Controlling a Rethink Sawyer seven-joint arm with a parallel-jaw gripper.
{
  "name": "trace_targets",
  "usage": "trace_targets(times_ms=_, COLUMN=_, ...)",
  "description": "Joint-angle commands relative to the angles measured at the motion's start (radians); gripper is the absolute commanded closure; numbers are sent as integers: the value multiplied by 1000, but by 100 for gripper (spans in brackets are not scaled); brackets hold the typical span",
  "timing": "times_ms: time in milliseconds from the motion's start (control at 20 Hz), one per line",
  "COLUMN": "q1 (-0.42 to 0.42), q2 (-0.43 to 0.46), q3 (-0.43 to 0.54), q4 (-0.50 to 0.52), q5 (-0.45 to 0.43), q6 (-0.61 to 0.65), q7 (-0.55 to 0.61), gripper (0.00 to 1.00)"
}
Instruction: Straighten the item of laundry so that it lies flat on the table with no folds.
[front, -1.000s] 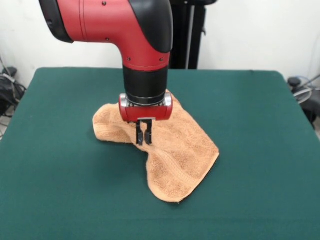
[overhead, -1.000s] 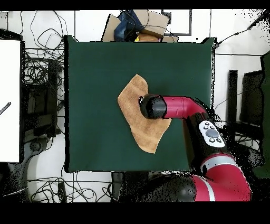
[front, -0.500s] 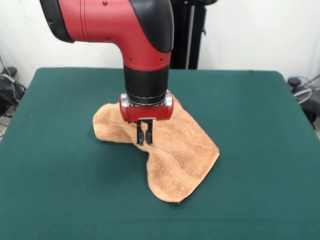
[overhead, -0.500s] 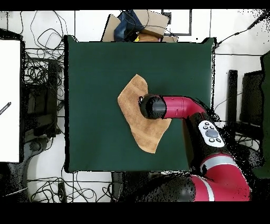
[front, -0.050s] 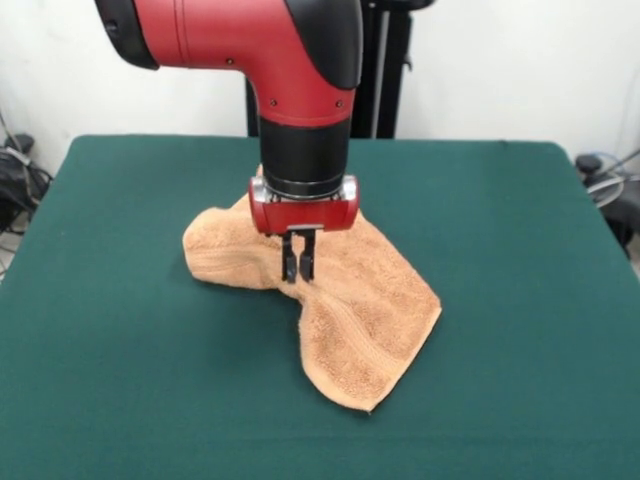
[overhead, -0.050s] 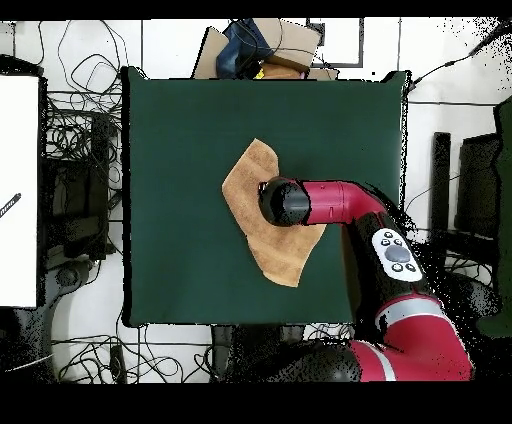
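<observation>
The orange-tan terry towel (front, -0.050s: 330, 300) lies near the middle of the dark green table (front, -0.050s: 520, 300), bent into a rough V: one lobe reaches toward the left of the frame, the other runs down to a corner at lower centre-right. A woven band shows across that lower lobe. The red and black arm comes down from the top of the frame, and its gripper (front, -0.050s: 298, 268) stands at the towel's inner bend, its black fingers nearly together, pinching the cloth's edge there.
</observation>
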Motion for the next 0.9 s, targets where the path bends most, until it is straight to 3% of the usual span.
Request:
trace_targets(times_ms=50, q1=23, q2=-48, q3=26, q4=80, q5=21, q6=-31, q7=114, gripper=100)
trace_targets(times_ms=900, q1=16, q2=-94, q3=2, q4=186, q5=44, q6=-68, q7=157, gripper=100)
